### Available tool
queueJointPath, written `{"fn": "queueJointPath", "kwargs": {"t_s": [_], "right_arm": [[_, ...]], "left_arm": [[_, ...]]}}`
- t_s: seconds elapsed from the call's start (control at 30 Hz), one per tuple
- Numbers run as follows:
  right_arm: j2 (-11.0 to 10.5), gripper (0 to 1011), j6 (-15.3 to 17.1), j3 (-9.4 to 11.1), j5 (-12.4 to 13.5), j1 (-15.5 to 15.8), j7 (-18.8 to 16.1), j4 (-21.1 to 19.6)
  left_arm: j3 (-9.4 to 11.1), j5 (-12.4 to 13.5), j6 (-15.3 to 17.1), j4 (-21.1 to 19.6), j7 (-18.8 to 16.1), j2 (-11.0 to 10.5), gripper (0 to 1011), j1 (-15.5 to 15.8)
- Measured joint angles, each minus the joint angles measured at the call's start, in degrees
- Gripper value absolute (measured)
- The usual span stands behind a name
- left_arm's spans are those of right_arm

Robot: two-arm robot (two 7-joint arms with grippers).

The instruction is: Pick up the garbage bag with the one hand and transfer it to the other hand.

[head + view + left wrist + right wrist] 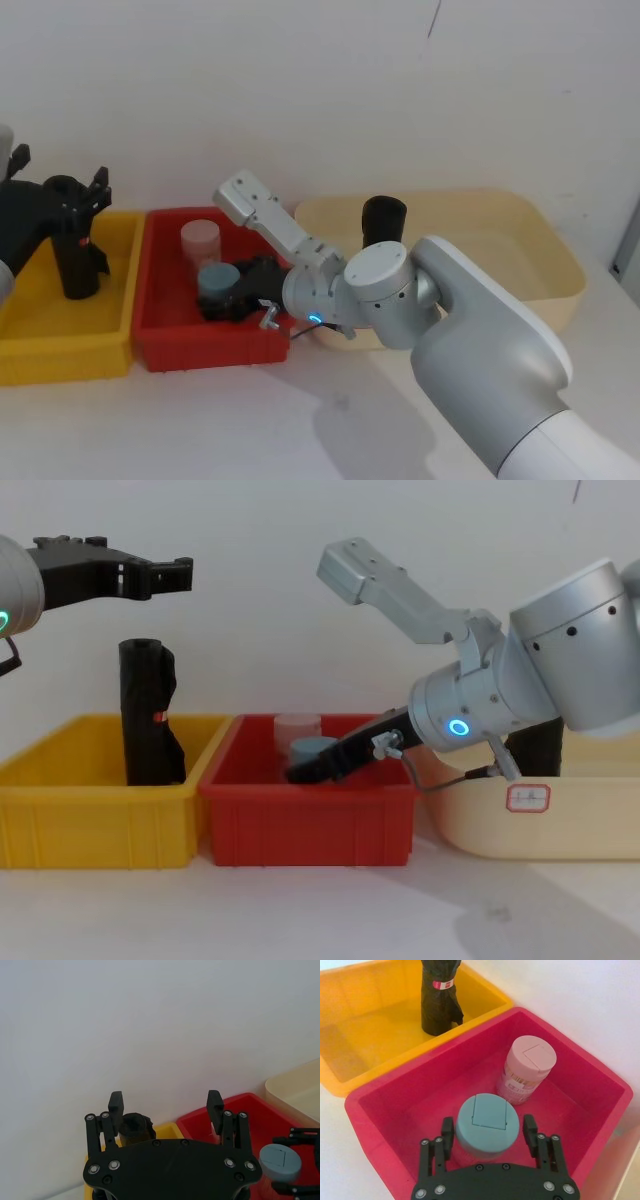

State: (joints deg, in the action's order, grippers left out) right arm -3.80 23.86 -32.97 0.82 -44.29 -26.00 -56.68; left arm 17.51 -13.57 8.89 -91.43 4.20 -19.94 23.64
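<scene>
The garbage bag (384,218), a thick plain black roll, stands upright in the cream tub (520,250); in the chest view the garbage bag (541,748) is partly hidden behind my right arm. My left gripper (180,572), green ring on its joint, hovers open and holds nothing above a slim black roll with a red mark (148,712) in the yellow bin (60,800); the left gripper (165,1102) shows the roll's top by one finger. My right gripper (488,1127), blue ring, is low in the red bin (600,1085), open, its fingers either side of a blue-grey capped bottle (487,1117).
A pink capped bottle (526,1067) stands just beyond the blue-grey one in the red bin. The three bins sit side by side against a white wall. My right arm's large elbow (480,340) reaches across in front of the cream tub.
</scene>
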Motion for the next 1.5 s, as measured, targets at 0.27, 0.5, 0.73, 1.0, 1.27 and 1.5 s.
{"fn": "queueJointPath", "kwargs": {"t_s": [0.27,0.5,0.73,1.0,1.27,1.5], "right_arm": [[0.0,696,-0.2,0.83,0.87,0.23,-0.58,-0.09],[0.03,697,0.2,2.3,2.67,0.91,-1.0,-1.79],[-0.18,697,1.22,5.16,5.43,1.73,-1.2,-5.62],[-0.72,697,1.73,8.79,8.19,1.94,-0.63,-10.1],[-1.83,697,0.18,12.5,9.55,1.16,1.51,-13.54],[-2.85,697,-2.19,14.48,9.42,-0.12,3.7,-14.12]], "left_arm": [[0.0,0.0,0.0,0.0,0.0,0.0,1002,0.0],[0.0,0.0,0.0,0.0,0.0,0.0,1001,0.0],[0.0,0.0,0.0,0.0,0.0,0.0,1001,0.0],[0.0,0.0,0.0,0.0,0.0,0.0,1001,0.0],[0.0,0.0,0.0,0.0,0.0,0.0,1001,0.0],[0.0,0.0,0.0,0.0,0.0,0.0,1001,-0.01]]}}
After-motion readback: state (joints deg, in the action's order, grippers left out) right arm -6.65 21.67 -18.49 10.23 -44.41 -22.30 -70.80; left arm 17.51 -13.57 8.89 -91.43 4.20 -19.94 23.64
